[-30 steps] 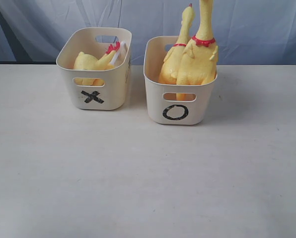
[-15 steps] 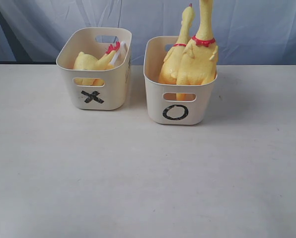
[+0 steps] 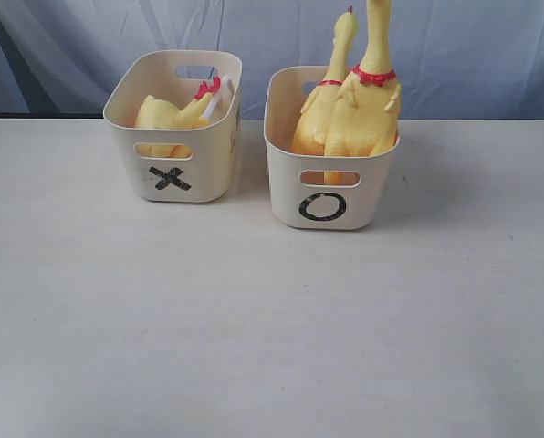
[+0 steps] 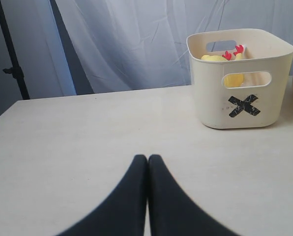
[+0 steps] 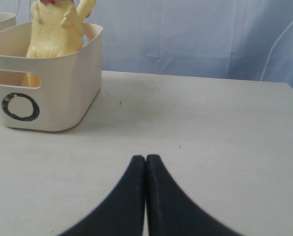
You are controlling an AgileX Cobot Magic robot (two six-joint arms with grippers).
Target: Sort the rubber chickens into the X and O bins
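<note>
The left gripper [image 4: 147, 160] is pressed shut and holds nothing. The X bin [image 3: 208, 164] sits well ahead of it, so this arm is the nearer one. A small chicken [image 3: 167, 114] lies low inside.

Next is the O bin [image 3: 368, 192]. A slim chicken [image 3: 319, 114] and a big chicken [image 3: 365, 109] stand in it, necks pointing up. The right gripper [image 5: 146, 160] is nearer that bin. It is squeezed shut too, with nothing in it.

No chicken shows on the table [image 3: 254, 319], so I think the sorting is done.

lab-type setup | cloth backdrop [image 3: 455, 55] | pale tbl [image 3: 254, 319] | blk stand [image 4: 11, 70]
</note>
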